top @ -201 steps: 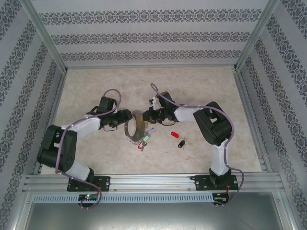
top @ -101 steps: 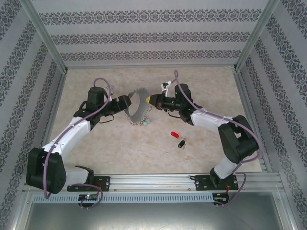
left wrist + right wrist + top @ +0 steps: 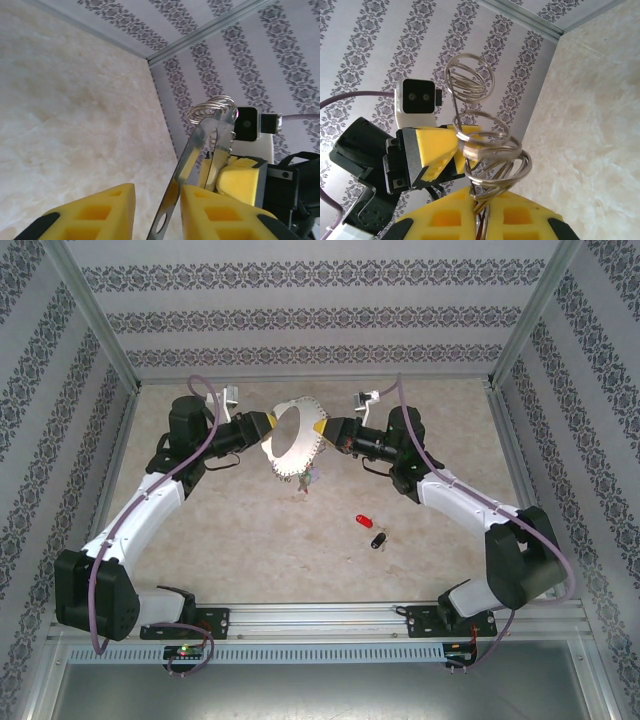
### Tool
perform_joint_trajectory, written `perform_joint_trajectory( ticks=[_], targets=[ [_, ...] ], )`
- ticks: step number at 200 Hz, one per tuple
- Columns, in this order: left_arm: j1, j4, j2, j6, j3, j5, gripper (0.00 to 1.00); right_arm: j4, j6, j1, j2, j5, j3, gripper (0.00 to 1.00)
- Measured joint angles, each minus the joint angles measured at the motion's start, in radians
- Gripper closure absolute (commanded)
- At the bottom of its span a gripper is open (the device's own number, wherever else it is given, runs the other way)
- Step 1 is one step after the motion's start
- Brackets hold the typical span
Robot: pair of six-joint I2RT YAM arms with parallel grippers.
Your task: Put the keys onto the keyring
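The keyring [image 3: 300, 405], a large thin silvery loop, hangs in the air over the back of the table between both grippers. My right gripper [image 3: 322, 430] is shut on the keyring's wire coils [image 3: 490, 150], which are pinched between its yellow fingers [image 3: 450, 220]. My left gripper [image 3: 265, 430] straddles the keyring's flat band [image 3: 200, 145]. The band lies against one finger [image 3: 200, 200], with a gap to the other, so the jaws stand narrowly open. The keys lie on the table in front of the right arm, one red-headed [image 3: 363, 522], one black-headed [image 3: 378, 538].
Small coloured tags [image 3: 303, 478] dangle from the ring's lower edge. Patterned walls with metal rails [image 3: 95, 325] close in the table's back and sides. The marbled tabletop [image 3: 250, 530] lies open between the arms.
Both arms have stretched farther back and raised the ring, which has turned flatter toward the top camera. The left jaws have narrowed around the band. The two keys have not moved.
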Motion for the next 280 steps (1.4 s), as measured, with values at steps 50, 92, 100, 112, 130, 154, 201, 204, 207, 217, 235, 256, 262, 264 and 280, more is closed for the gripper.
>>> perform_joint_trajectory(
  ticks=[50, 92, 100, 112, 130, 154, 201, 204, 207, 217, 235, 256, 262, 264, 280],
  targets=[
    [0.005, 0.025, -0.006, 0.000, 0.029, 0.073, 0.94, 0.004, 0.027, -0.010, -0.014, 0.003, -0.005, 0.89],
    [0.007, 0.024, -0.047, 0.030, 0.035, 0.110, 1.00, 0.003, 0.027, -0.012, -0.015, -0.005, -0.008, 0.76],
    [0.007, 0.018, -0.056, 0.043, 0.037, 0.116, 1.00, 0.001, 0.022, -0.012, -0.015, -0.005, -0.008, 0.68],
    [0.007, -0.007, -0.071, 0.071, 0.046, 0.119, 1.00, -0.005, 0.016, -0.015, -0.016, -0.003, -0.009, 0.54],
    [0.007, -0.062, -0.088, 0.130, 0.078, 0.121, 1.00, -0.028, -0.011, -0.022, -0.032, 0.006, -0.019, 0.50],
    [0.007, -0.183, -0.106, 0.259, 0.159, 0.119, 1.00, -0.079, -0.063, -0.057, -0.093, 0.025, -0.064, 0.44],
    [0.006, -0.472, -0.136, 0.602, 0.340, 0.149, 1.00, -0.244, -0.247, -0.160, -0.259, 0.119, -0.133, 0.46],
    [0.005, -0.489, -0.136, 0.622, 0.349, 0.150, 1.00, -0.246, -0.259, -0.164, -0.271, 0.128, -0.141, 0.48],
    [0.003, -0.509, -0.135, 0.641, 0.360, 0.151, 1.00, -0.245, -0.270, -0.167, -0.282, 0.135, -0.150, 0.48],
    [0.001, -0.568, -0.129, 0.700, 0.391, 0.153, 1.00, -0.246, -0.304, -0.175, -0.321, 0.157, -0.181, 0.47],
    [-0.007, -0.659, -0.106, 0.781, 0.439, 0.152, 1.00, -0.247, -0.381, -0.179, -0.372, 0.178, -0.224, 0.54],
    [-0.025, -0.737, -0.068, 0.854, 0.483, 0.148, 1.00, -0.273, -0.538, -0.150, -0.406, 0.195, -0.233, 0.58],
    [-0.031, -0.748, -0.061, 0.866, 0.488, 0.147, 1.00, -0.275, -0.592, -0.126, -0.417, 0.206, -0.237, 0.58],
    [-0.032, -0.753, -0.059, 0.872, 0.489, 0.146, 1.00, -0.275, -0.618, -0.114, -0.423, 0.208, -0.240, 0.59],
    [-0.048, -0.774, -0.048, 0.905, 0.490, 0.144, 1.00, -0.258, -0.798, -0.001, -0.472, 0.246, -0.278, 0.63]
  ],
)
